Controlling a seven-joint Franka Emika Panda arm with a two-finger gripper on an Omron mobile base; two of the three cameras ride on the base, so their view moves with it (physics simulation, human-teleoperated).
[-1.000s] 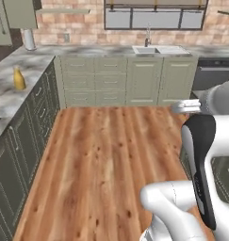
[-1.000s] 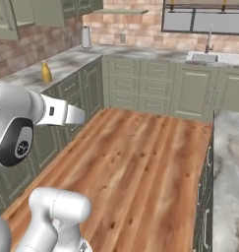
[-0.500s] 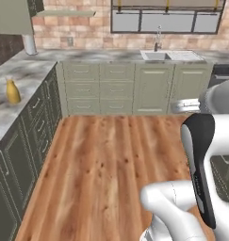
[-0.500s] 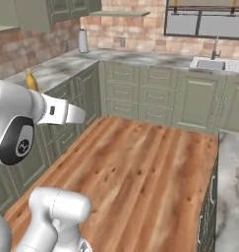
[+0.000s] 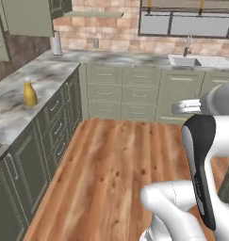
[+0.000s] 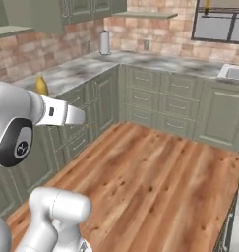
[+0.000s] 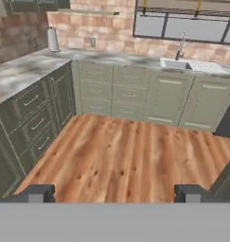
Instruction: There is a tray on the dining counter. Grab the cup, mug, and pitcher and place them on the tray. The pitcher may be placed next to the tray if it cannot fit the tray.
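Centrally, a wide wood floor (image 5: 111, 164) lies open between green cabinets (image 5: 130, 94) under a marbled counter (image 5: 26, 89). Sink (image 5: 198, 60) sits in the far run, a paper-towel roll (image 5: 56, 44) near the corner. Pitcher (image 5: 30, 93) stands upright on the left counter, near its front edge. Gripper (image 7: 114, 191): fingers (image 7: 40, 193) spread wide, holding nothing. No legible writing.

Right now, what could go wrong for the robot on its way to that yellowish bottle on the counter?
The mustard-tan bottle-shaped pitcher stands near the front edge of the grey marbled wall counter, so a clumsy reach might knock it off onto the wooden floor. The grey-green cabinets below stand close on the left, so the driving base could bump them. The open gripper holds nothing, and a narrow neck may be tricky to grasp.
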